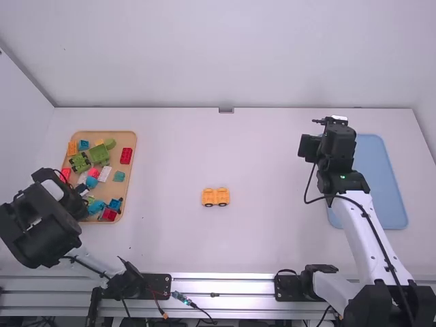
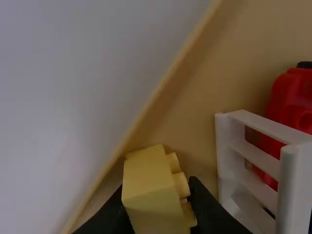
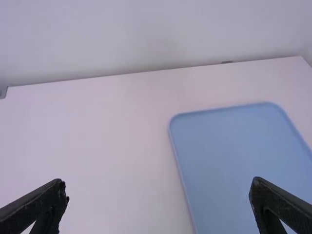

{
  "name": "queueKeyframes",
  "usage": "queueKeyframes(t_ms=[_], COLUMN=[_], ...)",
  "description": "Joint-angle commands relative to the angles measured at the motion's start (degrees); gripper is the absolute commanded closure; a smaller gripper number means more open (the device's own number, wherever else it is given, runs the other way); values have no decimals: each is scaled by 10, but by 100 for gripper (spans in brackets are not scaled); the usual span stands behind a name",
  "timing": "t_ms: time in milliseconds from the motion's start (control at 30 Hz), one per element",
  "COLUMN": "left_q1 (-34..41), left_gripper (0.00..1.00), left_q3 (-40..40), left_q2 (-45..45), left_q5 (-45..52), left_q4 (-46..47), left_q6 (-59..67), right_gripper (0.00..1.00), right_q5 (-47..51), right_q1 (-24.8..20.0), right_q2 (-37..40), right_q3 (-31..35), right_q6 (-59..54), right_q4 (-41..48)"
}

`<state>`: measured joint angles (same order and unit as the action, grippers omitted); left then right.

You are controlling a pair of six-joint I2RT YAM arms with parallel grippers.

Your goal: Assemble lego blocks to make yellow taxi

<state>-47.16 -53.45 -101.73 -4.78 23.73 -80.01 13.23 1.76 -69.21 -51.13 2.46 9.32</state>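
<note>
A yellow-orange wheeled piece [image 1: 215, 197] stands mid-table, made of two blocky halves with dark wheels. My left gripper [image 1: 73, 197] is low over the left side of the wooden tray [image 1: 133, 153], which holds mixed blocks. In the left wrist view, my left gripper [image 2: 156, 200] is shut on a yellow block [image 2: 151, 180], its studs towards one finger, close beside the tray's wall [image 2: 161, 90]. My right gripper [image 1: 317, 146] is held above the table near the blue tray; in the right wrist view the right gripper [image 3: 158, 192] is wide open and holds nothing.
A white slatted piece [image 2: 263, 165] and a red block [image 2: 290, 107] lie close beside the left fingers. Green, blue, red and white blocks fill much of the wooden tray. A blue tray [image 1: 381, 177] lies flat on the right.
</note>
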Motion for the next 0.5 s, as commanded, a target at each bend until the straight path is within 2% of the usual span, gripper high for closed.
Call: queueKeyframes(t_ms=[0, 267, 467], left_q1=[-4, -5, -4], left_gripper=[76, 85, 92], left_q3=[9, 7, -27], left_q2=[-1, 2, 4], left_q5=[-7, -2, 2], left_q4=[5, -1, 42], left_q6=[-4, -2, 2], right_gripper=[1, 1, 1], right_q5=[1, 1, 1], right_q1=[1, 1, 1], right_q2=[-1, -1, -1], right_q3=[-6, -6, -6], right_q6=[0, 1, 1], right_q4=[1, 1, 1])
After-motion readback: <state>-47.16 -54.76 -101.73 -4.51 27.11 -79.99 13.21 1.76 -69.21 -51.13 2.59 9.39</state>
